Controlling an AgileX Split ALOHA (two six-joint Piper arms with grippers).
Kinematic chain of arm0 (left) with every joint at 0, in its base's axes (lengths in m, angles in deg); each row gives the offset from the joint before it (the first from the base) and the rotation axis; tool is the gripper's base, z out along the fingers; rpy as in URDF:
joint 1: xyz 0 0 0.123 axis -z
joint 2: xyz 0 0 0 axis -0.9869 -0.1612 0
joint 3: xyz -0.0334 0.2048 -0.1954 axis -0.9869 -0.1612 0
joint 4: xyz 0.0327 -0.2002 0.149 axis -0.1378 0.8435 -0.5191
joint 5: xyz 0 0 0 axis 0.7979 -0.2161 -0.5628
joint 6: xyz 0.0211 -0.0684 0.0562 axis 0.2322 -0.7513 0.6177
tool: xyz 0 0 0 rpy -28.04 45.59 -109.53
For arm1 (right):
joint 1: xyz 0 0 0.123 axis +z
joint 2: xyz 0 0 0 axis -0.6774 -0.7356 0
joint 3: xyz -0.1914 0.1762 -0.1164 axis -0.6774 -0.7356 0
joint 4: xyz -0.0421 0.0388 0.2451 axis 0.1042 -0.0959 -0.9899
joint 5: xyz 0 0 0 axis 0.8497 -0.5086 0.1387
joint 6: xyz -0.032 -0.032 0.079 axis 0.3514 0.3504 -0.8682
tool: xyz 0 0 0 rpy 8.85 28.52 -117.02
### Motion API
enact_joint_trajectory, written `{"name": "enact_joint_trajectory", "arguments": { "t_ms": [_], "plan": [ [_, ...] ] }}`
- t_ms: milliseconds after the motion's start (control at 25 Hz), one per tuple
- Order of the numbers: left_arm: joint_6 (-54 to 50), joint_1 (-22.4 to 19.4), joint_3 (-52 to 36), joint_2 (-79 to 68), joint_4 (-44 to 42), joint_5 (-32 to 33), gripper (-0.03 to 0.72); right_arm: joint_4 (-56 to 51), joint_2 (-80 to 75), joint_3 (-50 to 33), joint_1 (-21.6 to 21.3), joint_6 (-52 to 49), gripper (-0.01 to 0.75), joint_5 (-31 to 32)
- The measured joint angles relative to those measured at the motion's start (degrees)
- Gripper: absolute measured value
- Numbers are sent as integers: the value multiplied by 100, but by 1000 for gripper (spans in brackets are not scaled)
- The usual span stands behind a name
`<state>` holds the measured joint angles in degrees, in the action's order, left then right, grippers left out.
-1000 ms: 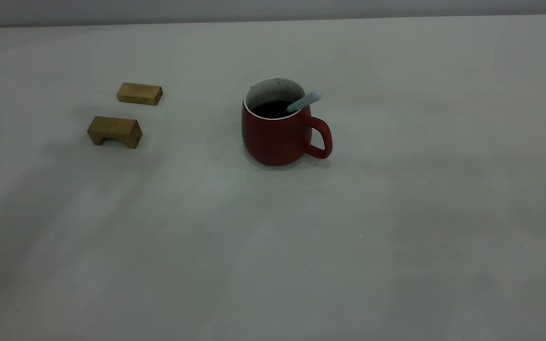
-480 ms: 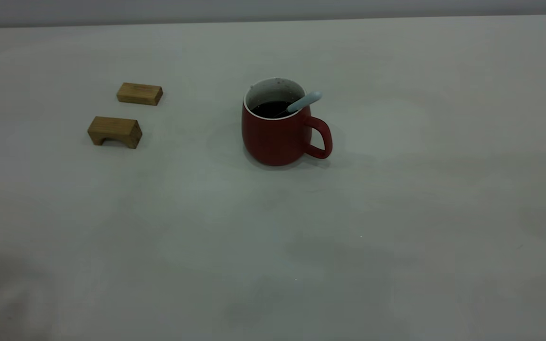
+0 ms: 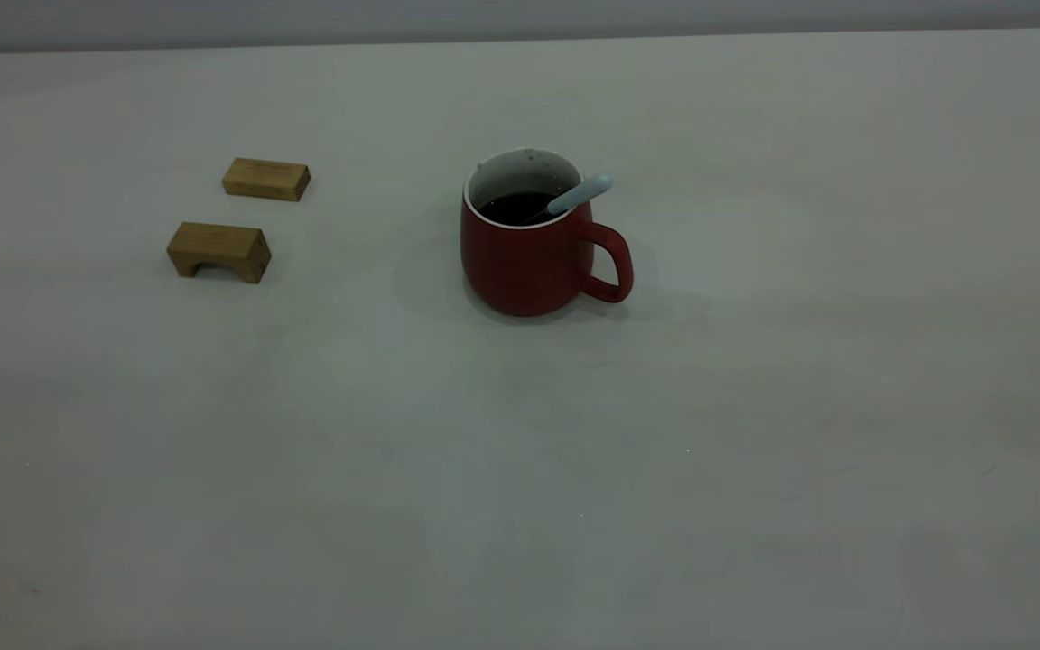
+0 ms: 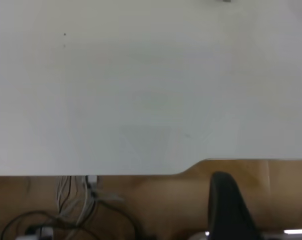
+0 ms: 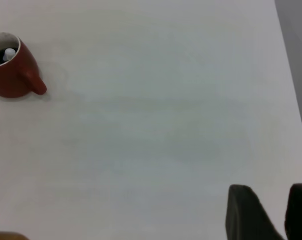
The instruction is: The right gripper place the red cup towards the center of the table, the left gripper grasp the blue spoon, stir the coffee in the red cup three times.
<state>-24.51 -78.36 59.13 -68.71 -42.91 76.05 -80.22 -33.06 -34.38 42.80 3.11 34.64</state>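
The red cup [image 3: 529, 262] stands upright near the middle of the table [image 3: 755, 406], its handle pointing right. Dark coffee [image 3: 518, 206] fills it partway. The blue spoon [image 3: 581, 192] leans inside, its pale handle resting on the rim above the cup's handle. Neither arm shows in the exterior view. In the right wrist view the red cup [image 5: 11, 80] sits far off, and my right gripper [image 5: 270, 192] hovers partly open over bare table with nothing between its fingers. My left gripper [image 4: 265, 205] is open beyond the table's edge, holding nothing.
Two brown wooden blocks lie at the left, a flat one [image 3: 265, 179] and an arched one [image 3: 218, 251]. In the left wrist view, cables [image 4: 76, 200] hang below the table edge [image 4: 141, 172]. The table's right edge [image 5: 289, 75] shows in the right wrist view.
The arm shadows that lay over the front of the table have faded away. The cup, the spoon and the blocks have not moved.
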Motion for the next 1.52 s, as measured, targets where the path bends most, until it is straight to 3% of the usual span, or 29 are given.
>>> {"name": "enact_joint_trajectory", "arguments": {
  "t_ms": [240, 520, 1520],
  "plan": [
    [104, -7, -618, 1105, -11, -114, 439, 0, 0, 0, 0, 0, 238, 0],
    [271, -7, -647, 1783, -5, -159, 439, 0, 0, 0, 0, 0, 238, 0],
    [280, -7, -647, 1871, -10, -159, 439, 0, 0, 0, 0, 0, 238, 0]
  ]
}}
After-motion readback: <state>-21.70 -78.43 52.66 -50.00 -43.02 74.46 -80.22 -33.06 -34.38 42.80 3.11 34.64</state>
